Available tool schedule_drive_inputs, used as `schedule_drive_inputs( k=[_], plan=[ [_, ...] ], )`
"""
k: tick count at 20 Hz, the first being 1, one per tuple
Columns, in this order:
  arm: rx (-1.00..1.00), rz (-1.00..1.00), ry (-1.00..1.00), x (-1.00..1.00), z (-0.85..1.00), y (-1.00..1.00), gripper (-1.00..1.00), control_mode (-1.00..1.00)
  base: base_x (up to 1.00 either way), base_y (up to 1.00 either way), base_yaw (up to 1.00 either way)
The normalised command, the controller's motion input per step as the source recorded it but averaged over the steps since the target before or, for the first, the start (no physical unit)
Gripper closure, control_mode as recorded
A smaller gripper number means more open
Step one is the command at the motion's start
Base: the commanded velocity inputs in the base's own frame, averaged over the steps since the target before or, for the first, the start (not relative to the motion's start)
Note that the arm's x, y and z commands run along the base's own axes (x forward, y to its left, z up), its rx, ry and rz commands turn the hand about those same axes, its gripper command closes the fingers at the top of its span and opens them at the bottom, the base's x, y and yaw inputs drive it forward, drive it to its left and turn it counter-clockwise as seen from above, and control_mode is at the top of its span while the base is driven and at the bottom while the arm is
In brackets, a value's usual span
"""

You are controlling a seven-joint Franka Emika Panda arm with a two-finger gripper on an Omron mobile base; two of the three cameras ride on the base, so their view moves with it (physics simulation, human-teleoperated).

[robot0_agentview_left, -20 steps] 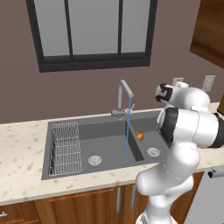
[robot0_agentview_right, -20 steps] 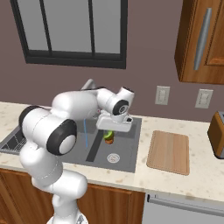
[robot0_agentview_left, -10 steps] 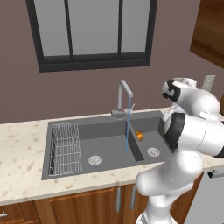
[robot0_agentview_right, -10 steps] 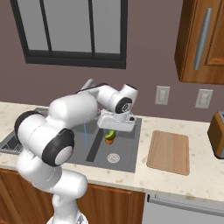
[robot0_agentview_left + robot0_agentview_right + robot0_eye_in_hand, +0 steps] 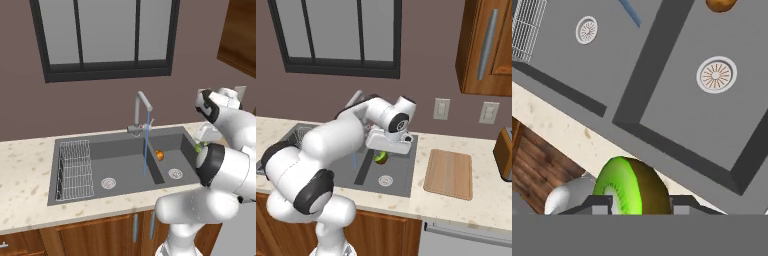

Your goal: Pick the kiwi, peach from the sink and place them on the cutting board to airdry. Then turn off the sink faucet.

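Note:
My gripper point(image 5: 383, 153) is shut on the kiwi point(image 5: 381, 157), a lime-green fruit with a brown side, and holds it above the right basin of the sink point(image 5: 401, 182). In the hand view the kiwi point(image 5: 630, 187) sits between the fingertips of the gripper point(image 5: 637, 204), with the basin's drain below. The orange-red peach point(image 5: 159, 155) lies in the right basin near the divider, and its lower part shows as peach point(image 5: 721, 4). The cutting board point(image 5: 448, 173) lies bare on the counter right of the sink. Water runs from the sink faucet point(image 5: 142, 106).
A wire rack point(image 5: 75, 170) fills the left end of the sink point(image 5: 125, 162). A brown toaster point(image 5: 504, 154) stands at the far right of the counter. Two wall outlets and an upper cabinet hang above the board.
The arm has swung somewhat to the right with the kiwi still held between the fingers. The peach and the running water are unchanged.

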Motion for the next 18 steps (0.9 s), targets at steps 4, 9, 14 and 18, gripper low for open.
schedule_drive_inputs(
  k=[4,9,14,18],
  plan=[
    [0.0,-0.03,0.0,-0.29,0.35,-0.07,1.0,-1.0,0.0,0.0,0.0],
    [0.0,-0.03,0.0,-0.12,0.18,-0.12,1.0,-1.0,0.0,0.0,0.0],
    [0.0,-0.04,-0.01,-0.35,0.02,-0.07,1.0,-1.0,0.0,0.0,0.0],
    [0.0,-0.03,-0.01,-0.38,0.06,0.0,1.0,-1.0,0.0,0.0,0.0]
  ],
)
